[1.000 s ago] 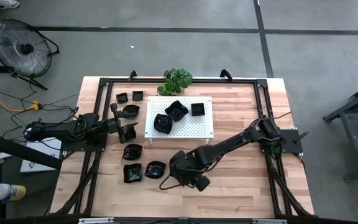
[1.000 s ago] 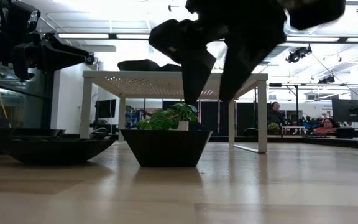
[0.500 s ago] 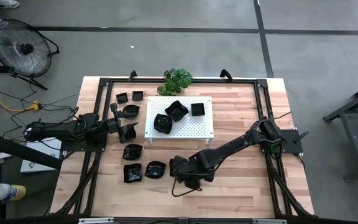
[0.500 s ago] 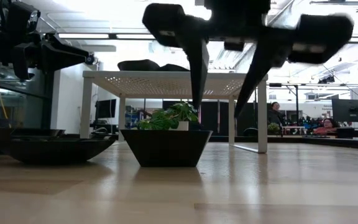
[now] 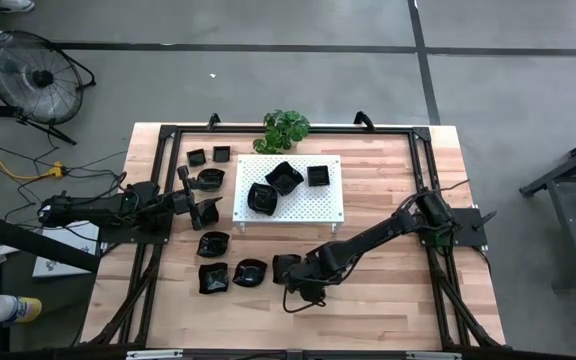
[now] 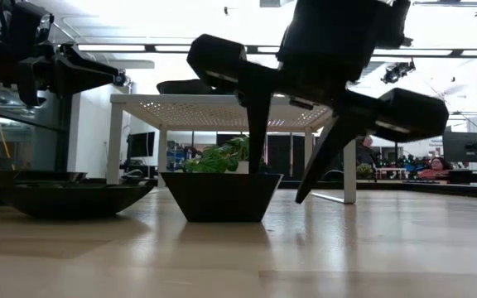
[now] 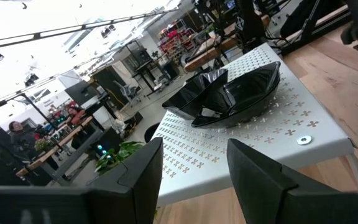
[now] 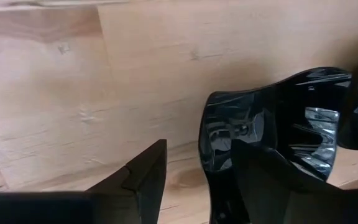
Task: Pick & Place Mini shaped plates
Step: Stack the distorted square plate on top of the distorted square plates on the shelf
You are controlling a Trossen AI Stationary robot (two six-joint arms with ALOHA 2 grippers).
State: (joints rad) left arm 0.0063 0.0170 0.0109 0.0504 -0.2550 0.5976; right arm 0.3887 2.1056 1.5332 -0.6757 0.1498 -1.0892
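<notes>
The right gripper [image 6: 284, 157] is hanging with its fingers partly open over a square mini plate [image 5: 285, 267] lying on the wood in front of the white perforated board [image 5: 320, 203], one finger inside its rim. The left gripper [image 5: 200, 196] is waiting beside that board, fingers apart and holding nothing. More mini plates [image 5: 268, 188] are sitting on the board.

**Dishes on the white board ahead of me**

My left end effector [image 7: 191, 177] has its two dark fingers [image 7: 135, 171] spread apart with nothing between them. Past them stands a white perforated board [image 7: 272, 127] on legs above the wooden tabletop [image 7: 347, 74]. Glossy black mini shaped plates [image 7: 229, 96] sit on it, touching one another. A green potted plant [image 7: 120, 155] shows beneath the board's far edge. A person [image 7: 16, 129] sits in the room beyond.
</notes>
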